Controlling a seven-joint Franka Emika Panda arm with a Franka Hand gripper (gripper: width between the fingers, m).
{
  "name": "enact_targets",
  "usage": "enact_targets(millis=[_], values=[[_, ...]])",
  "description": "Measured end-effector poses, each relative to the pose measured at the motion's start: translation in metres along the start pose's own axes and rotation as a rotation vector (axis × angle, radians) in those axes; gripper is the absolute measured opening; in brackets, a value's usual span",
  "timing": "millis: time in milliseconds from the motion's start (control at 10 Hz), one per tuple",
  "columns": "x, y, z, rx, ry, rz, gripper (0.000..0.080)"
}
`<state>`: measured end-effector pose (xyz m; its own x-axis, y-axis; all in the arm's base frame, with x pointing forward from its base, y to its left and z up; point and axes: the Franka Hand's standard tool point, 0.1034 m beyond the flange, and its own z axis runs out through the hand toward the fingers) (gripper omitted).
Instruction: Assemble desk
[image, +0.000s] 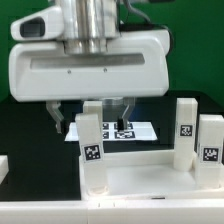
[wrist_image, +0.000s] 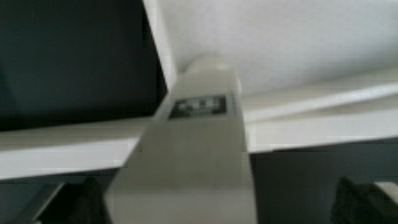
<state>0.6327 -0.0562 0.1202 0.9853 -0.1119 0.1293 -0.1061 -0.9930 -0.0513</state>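
White tabletop panel (image: 150, 180) lies flat with tagged square legs (image: 92, 150) upright.

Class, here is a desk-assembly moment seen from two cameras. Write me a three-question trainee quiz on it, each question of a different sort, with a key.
1. True or false: a leg stands between the open fingers of the gripper.
2. In the exterior view, how many tagged legs stand upright? A two, B four, C six.
3. Fill in: behind the tabletop, the marker board lies flat on the ____.

Key: 1 true; 2 B; 3 table.
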Motion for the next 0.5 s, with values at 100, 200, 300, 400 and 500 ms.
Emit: enact_targets(millis=[100,200,300,400,500], values=[[-0.0025,-0.0006,0.0036,-0.001,-0.005,0.000,0.0536],[-0.0032,-0.0004,0.0050,-0.002,-0.008,0.012,0.0393],[-0.0031,-0.0003,0.0049,-0.002,-0.008,0.016,0.0393],[-0.0031,-0.0006,0.0049,-0.001,-0.007,0.049,0.0285],[-0.0031,-0.0009,0.0051,0.001,-0.007,0.144,0.0285]])
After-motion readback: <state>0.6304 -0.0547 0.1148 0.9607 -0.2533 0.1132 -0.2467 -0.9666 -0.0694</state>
